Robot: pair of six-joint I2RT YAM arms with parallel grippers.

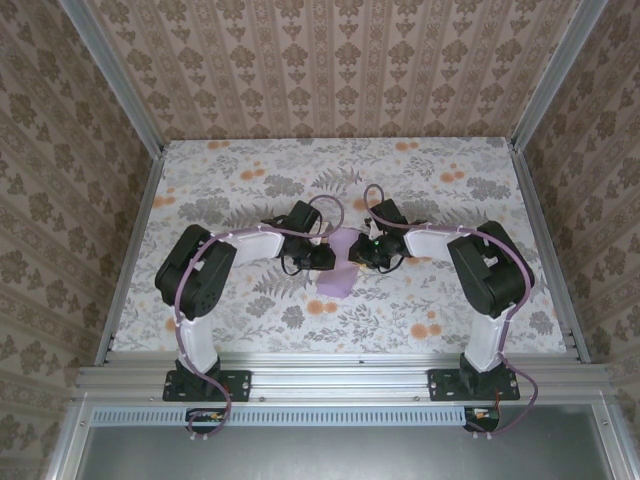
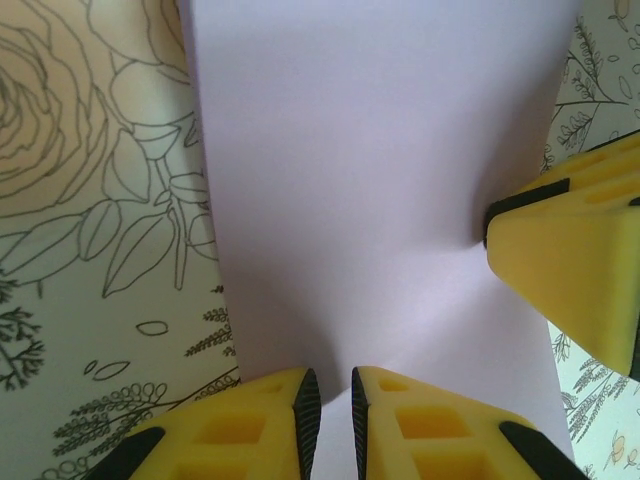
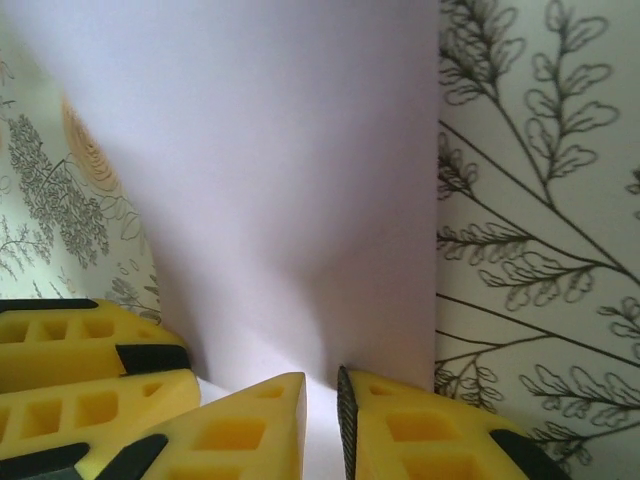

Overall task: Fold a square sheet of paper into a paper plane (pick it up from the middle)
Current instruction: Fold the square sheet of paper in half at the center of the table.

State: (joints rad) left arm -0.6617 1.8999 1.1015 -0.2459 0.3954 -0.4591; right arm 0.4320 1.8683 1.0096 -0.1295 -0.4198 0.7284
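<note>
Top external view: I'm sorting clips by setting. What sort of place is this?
Probably a purpose-built robot test cell, not a home: an aluminium frame boxes in wallpapered walls and a floral tabletop, and two arms are bolted to a rail at its near edge.

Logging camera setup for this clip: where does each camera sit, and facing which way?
Top external: above and behind, looking down on left arm, right arm, floral tabletop.
Left wrist: looks past left gripper at the square sheet of paper below it.
Right wrist: same, past right gripper.
Wrist views share the sheet and each other's fingers.
</note>
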